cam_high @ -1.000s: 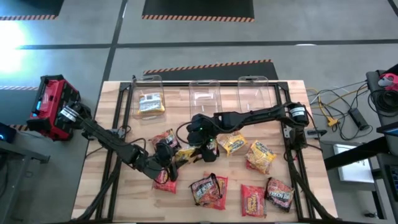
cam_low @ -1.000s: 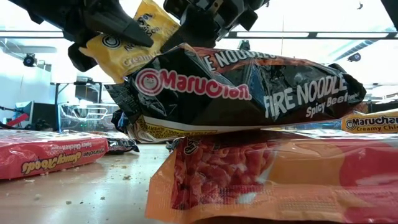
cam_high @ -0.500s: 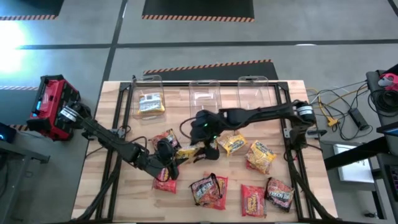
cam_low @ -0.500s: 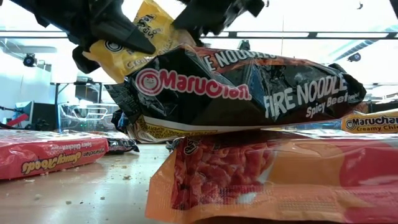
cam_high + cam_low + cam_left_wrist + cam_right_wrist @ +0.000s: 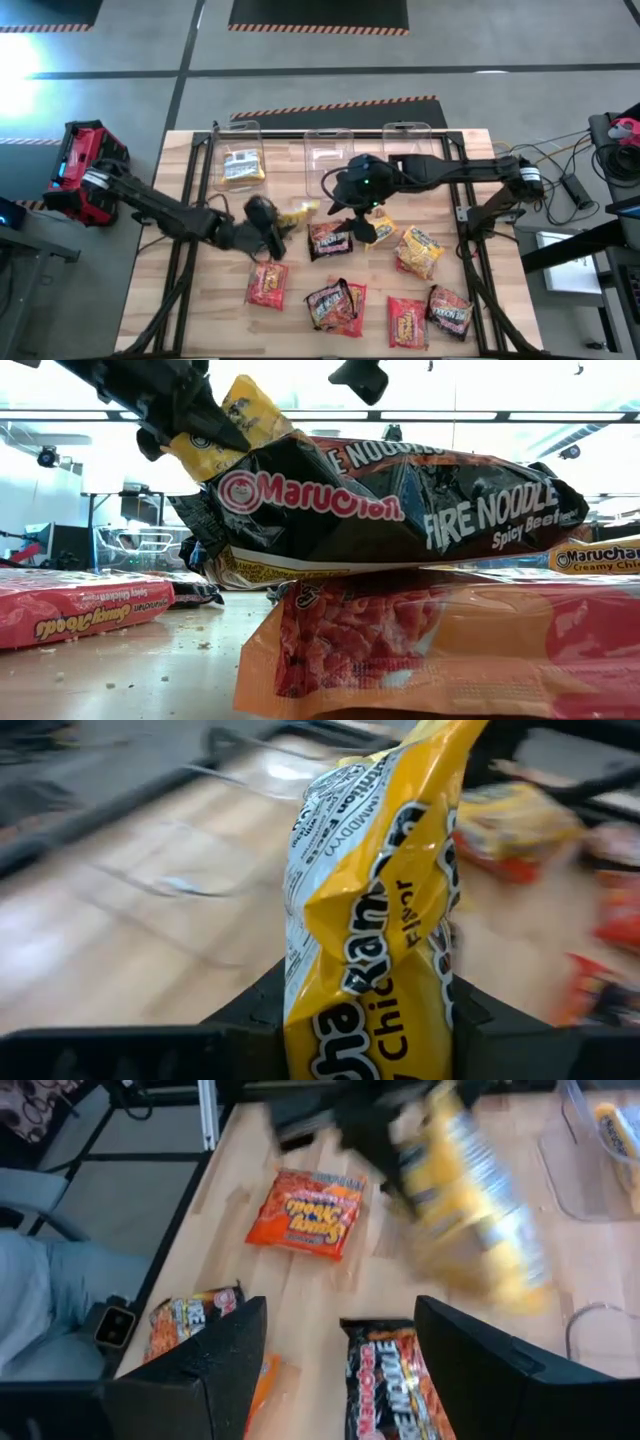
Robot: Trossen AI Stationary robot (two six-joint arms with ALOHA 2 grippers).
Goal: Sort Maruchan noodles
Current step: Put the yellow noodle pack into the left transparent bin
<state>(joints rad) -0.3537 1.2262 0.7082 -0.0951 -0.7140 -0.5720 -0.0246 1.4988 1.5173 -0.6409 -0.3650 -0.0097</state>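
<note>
since a second ago the right gripper (image 5: pixel 362 222) has let go, jaws wide and empty, retreating toward the clear plastic bins (image 5: pixel 327 152). left gripper (image 5: pixel 272 224) now alone pinches the yellow crinkly noodle packet (image 5: pixel 297 213), lifted near the bins; handover looks complete.

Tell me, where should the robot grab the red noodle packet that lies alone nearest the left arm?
Probably by one crimped end of the red packet, coming straight down from above. It lies flat on the wooden table with bare wood around it, so a sideways approach would likely just push it. The right hand is open and free; the left hand holds a yellow packet.
</note>
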